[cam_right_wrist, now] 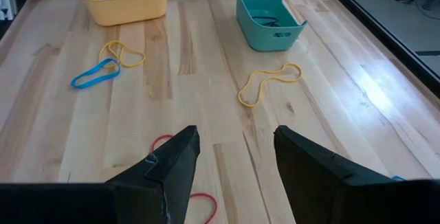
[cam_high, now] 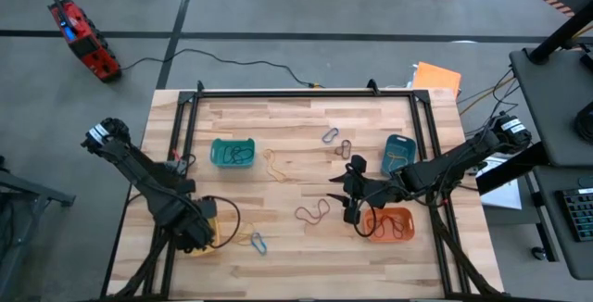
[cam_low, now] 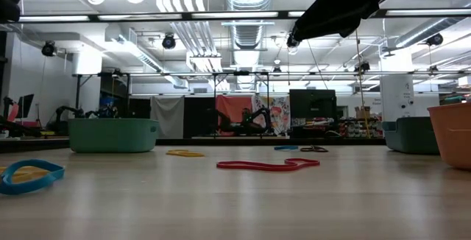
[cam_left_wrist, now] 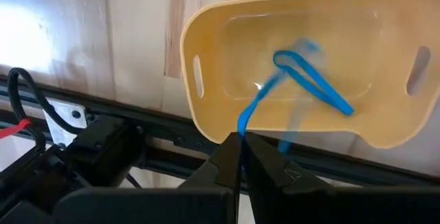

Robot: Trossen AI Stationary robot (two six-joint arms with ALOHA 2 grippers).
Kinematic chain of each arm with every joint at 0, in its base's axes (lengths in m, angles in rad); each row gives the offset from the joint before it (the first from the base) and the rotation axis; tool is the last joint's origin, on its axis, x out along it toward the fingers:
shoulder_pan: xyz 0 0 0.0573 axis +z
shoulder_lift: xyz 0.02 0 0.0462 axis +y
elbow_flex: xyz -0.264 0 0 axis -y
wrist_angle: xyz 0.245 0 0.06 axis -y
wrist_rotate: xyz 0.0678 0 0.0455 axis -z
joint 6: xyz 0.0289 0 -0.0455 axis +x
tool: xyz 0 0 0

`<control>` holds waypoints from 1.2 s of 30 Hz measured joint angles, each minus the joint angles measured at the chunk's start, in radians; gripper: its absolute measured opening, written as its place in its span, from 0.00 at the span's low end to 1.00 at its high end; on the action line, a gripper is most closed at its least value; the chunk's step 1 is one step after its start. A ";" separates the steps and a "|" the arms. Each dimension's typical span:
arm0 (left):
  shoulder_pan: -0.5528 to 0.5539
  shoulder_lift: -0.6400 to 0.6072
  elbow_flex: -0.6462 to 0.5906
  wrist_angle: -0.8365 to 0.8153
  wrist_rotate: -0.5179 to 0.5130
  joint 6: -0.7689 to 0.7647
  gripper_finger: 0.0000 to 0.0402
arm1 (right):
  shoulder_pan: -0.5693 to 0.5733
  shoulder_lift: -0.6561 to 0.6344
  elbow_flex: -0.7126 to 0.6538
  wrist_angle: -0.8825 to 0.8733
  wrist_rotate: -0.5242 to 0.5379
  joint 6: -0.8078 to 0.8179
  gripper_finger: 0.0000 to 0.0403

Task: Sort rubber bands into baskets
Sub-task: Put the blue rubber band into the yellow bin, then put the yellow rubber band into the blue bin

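The teal-green basket (cam_high: 232,152) sits upright on the wooden table (cam_high: 296,121) with dark bands inside. Just beside it a yellow rubber band (cam_high: 275,165) lies flat. Farther off, a red-brown band (cam_high: 312,212) lies in a loose squiggle. The blue basket (cam_high: 398,153) and orange basket (cam_high: 387,223) stand well apart from the teal one, across the table. The yellow basket (cam_left_wrist: 302,59) holds a blue band (cam_left_wrist: 302,80), pinched taut at one end, with a loose blue band (cam_high: 258,243) lying near it.

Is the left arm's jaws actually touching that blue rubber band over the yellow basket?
Touching. In the left wrist view, the left gripper is shut on the blue rubber band, which dangles above the yellow basket.
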 joint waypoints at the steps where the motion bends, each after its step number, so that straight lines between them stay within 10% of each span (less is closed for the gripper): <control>1: 0.000 0.000 -0.001 0.000 -0.001 -0.005 0.00 | 0.000 0.000 0.000 0.000 -0.001 0.000 0.46; 19: 0.000 0.000 0.000 0.046 -0.043 -0.003 0.20 | 0.000 0.000 -0.001 0.024 -0.006 -0.076 0.46; 36: 0.000 0.000 0.172 0.211 -0.349 0.202 0.21 | 0.019 -0.099 -0.001 0.198 -0.134 -0.317 0.46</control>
